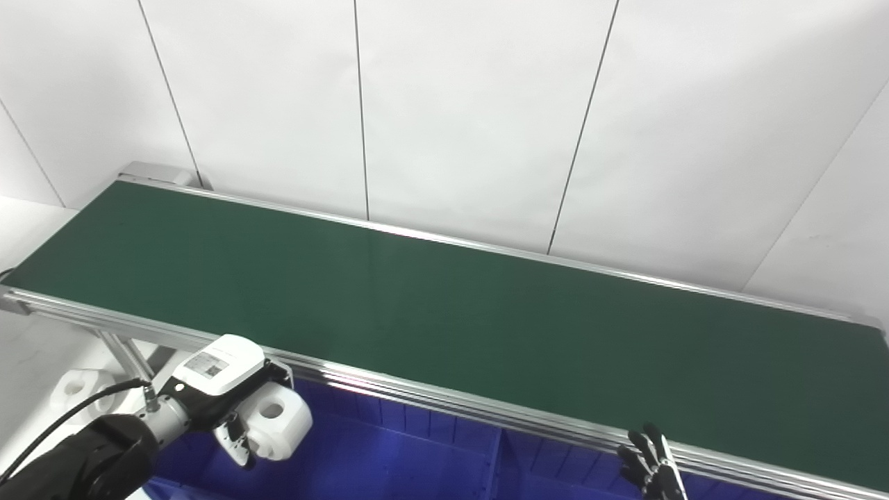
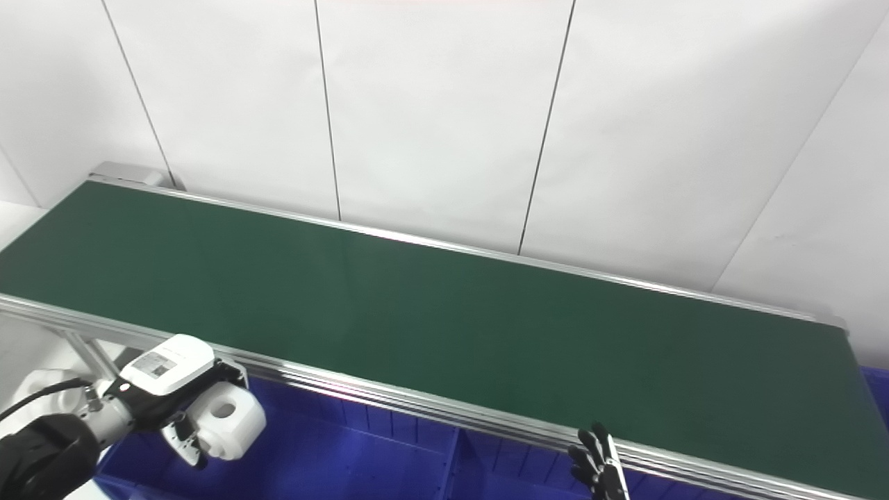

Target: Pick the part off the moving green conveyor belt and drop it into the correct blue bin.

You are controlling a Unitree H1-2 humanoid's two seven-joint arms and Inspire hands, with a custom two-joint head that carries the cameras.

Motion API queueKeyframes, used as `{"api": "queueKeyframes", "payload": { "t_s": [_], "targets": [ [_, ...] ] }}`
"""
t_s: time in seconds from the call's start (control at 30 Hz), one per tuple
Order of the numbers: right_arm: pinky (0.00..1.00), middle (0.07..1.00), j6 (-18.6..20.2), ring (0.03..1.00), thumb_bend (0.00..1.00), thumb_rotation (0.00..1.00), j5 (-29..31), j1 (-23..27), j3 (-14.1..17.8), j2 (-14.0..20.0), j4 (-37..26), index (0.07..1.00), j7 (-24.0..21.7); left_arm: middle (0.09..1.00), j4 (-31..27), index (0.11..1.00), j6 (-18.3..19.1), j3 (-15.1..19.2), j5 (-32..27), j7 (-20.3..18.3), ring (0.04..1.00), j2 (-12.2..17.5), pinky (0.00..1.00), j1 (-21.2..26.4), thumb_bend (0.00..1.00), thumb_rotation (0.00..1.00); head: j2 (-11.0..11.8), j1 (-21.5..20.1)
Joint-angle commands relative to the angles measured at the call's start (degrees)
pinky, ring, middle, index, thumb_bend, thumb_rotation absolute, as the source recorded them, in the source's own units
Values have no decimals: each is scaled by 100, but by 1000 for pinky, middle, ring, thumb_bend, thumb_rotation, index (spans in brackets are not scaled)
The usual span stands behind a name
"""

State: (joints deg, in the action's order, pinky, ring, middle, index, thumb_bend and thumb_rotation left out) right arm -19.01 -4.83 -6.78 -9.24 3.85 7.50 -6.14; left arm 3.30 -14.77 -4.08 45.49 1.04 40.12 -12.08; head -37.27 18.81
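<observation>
Left eye view: left hand (image 1: 229, 389) closed around white part (image 1: 278, 417), held over blue bin (image 1: 389, 458), below belt (image 1: 444, 312) edge. Right hand (image 1: 649, 462) shows only dark fingertips, spread; holds nothing visible. Second white part (image 1: 76, 389) lies left of bin.

Right eye view: adds blue bin corner (image 2: 876, 389) past belt's right end.

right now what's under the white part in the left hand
The blue bin lies below the white part, held by the left hand. The bin floor directly beneath is hidden by the part and hand.
</observation>
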Motion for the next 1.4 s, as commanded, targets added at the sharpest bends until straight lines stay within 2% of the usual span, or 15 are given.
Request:
{"api": "queueKeyframes", "payload": {
  "t_s": [0.0, 0.13, 0.3, 0.5, 0.63, 0.7, 0.73, 0.77, 0.87, 0.9, 0.93, 1.0, 1.13, 1.27, 1.37],
  "targets": [
    [868, 940, -46, 890, 797, 947, 92, 67, 28, -31, -190, 988, -17, 688, -116, 682, -117, 84, -84, 34, 687, 245, 672, 99, 832, 482, -4, 14],
    [859, 935, -62, 890, 785, 945, 91, 81, 40, -19, -177, 986, -18, 907, -373, 885, 187, 56, -211, -663, 913, 363, 900, 48, 994, 775, -3, 51],
    [863, 937, -103, 892, 781, 949, 108, 111, 27, -7, -132, 987, -44, 994, -617, 981, 456, 20, -203, -1196, 994, 386, 992, 16, 1000, 880, 8, 52],
    [860, 932, -51, 890, 790, 936, 112, 121, 18, -59, -137, 982, -22, 1000, -813, 1000, 330, 64, -388, -1300, 1000, 379, 1000, -39, 1000, 882, 5, -26],
    [854, 931, -79, 887, 779, 937, 60, 125, 11, -97, -128, 982, 24, 1000, -1275, 973, 51, 217, -1292, -1433, 1000, 377, 995, -159, 1000, 847, -65, -264],
    [848, 929, -63, 884, 778, 932, 47, 122, 1, -147, -144, 978, 56, 995, -1498, 966, -215, 306, -2211, -1513, 997, 328, 997, -225, 1000, 791, -103, -393],
    [845, 928, -40, 883, 777, 929, 20, 115, -22, -188, -170, 976, 76, 992, -1698, 961, -221, 366, -2917, -1580, 995, 234, 999, -309, 1000, 762, -195, -695],
    [839, 925, -26, 880, 782, 933, -1, 110, -38, -214, -188, 972, 87, 996, -1826, 961, -209, 405, -3386, -1630, 996, 168, 952, -367, 1000, 720, -195, -695],
    [840, 925, 85, 879, 797, 941, -135, 97, -124, -371, -276, 970, 137, 998, -2273, 971, -81, 520, -4332, -1401, 999, -407, 945, -554, 1000, 752, -358, -1401],
    [841, 924, 109, 878, 807, 938, -164, 97, -144, -423, -292, 966, 153, 995, -2365, 973, -54, 561, -4457, -1297, 996, -617, 945, -597, 1000, 799, -358, -1401],
    [841, 924, 150, 878, 808, 938, -205, 100, -185, -508, -315, 965, 176, 994, -2458, 973, -12, 644, -4548, -1085, 996, -999, 944, -666, 1000, 804, -403, -1750],
    [851, 930, 240, 884, 811, 937, -269, 103, -249, -633, -363, 966, 216, 955, -2545, 959, 62, 776, -4706, -865, 945, -1515, 898, -742, 965, 814, -432, -1991],
    [840, 936, 430, 889, 816, 937, -435, 115, -352, -863, -423, 964, 331, 952, -2368, 985, 691, 686, -4899, -434, 925, -2869, 885, -545, 925, 829, -463, -2319],
    [854, 932, 529, 889, 817, 947, -530, 129, -346, -1011, -428, 970, 445, 987, -1885, 995, 882, 490, -4726, -314, 970, -3593, 942, -248, 928, 834, -504, -2511],
    [864, 937, 641, 894, 817, 960, -498, 145, -292, -1054, -480, 981, 517, 998, -1473, 1000, 764, 200, -4548, -404, 975, -3841, 947, -52, 918, 851, -565, -2546]
  ]
}}
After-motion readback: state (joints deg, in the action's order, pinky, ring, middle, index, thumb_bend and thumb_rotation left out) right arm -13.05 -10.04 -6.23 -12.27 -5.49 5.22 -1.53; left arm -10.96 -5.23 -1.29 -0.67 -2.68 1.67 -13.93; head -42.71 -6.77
